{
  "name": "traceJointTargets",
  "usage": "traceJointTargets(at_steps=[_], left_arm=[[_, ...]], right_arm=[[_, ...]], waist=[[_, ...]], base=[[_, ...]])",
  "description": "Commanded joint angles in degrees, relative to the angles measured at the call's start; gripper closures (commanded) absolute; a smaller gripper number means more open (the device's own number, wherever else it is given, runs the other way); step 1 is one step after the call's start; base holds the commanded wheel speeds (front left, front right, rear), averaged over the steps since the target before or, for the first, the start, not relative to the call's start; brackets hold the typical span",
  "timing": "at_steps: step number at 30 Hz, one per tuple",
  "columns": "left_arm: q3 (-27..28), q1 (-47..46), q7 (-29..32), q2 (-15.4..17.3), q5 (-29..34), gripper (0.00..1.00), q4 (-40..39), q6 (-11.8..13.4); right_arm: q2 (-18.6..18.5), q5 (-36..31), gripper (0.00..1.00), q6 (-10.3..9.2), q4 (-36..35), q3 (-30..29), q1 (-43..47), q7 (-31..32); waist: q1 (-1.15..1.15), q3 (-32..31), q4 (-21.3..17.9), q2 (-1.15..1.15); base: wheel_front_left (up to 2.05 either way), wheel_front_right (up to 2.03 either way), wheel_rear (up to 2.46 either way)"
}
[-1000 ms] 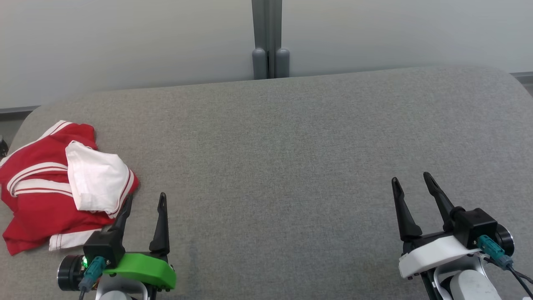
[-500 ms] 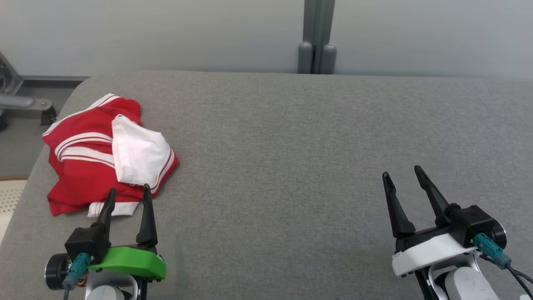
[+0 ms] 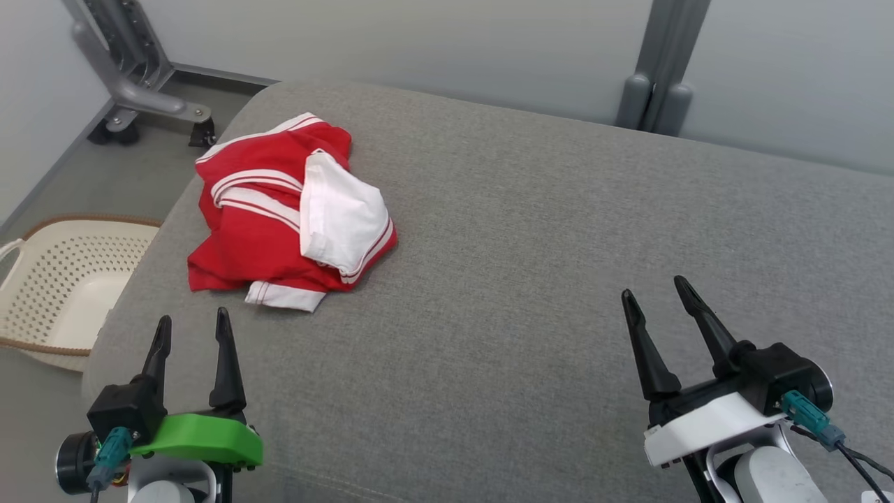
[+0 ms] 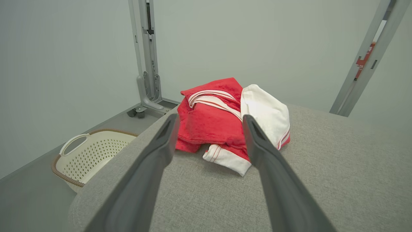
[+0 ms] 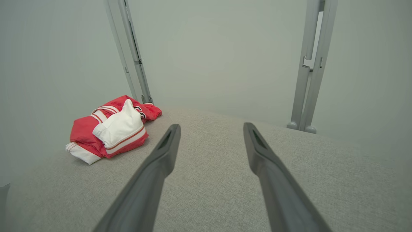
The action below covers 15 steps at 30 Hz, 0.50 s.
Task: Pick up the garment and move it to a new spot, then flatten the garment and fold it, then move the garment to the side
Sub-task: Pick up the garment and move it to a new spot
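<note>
Head view: garment (image 3: 290, 216) lies crumpled near the surface's (image 3: 524, 244) left end, untouched; left hand (image 3: 193, 316) and right hand (image 3: 653, 286) both spread, empty. The camera has swung left since a second ago; garment unmoved.
Left wrist view: we judge the fingers (image 4: 157, 154) line up for pick-up.
Right wrist view: garment well apart.

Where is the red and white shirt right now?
In the head view the crumpled shirt lies at the left end of the gray cushion, ahead of the left hand, with the cream basket on the floor beside that end.
</note>
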Motion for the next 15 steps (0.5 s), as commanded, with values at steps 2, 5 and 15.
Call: traceJointTargets(at_steps=[2,5,15], left_arm=[[0.2,0.4,0.0,0.0,-0.1,0.0,-0.5,0.2],[0.2,0.4,0.0,-0.1,-0.2,0.0,-0.9,0.2],[-2.1,-5.3,0.0,-0.1,-1.3,0.0,-1.7,-0.4]], right_arm=[[-0.2,0.3,0.0,-0.06,-0.4,-0.1,-0.6,0.2],[-0.5,0.4,0.0,-0.06,-0.6,-0.1,-0.9,0.1],[-2.5,0.8,0.0,-0.06,-3.5,0.6,-4.1,2.2]], waist=[[0.0,0.6,2.6,0.0],[0.0,1.1,3.0,0.0],[0.0,7.7,0.7,0.0]], base=[[0.0,0.0,0.0],[0.0,0.0,0.0],[0.0,0.0,0.0]])
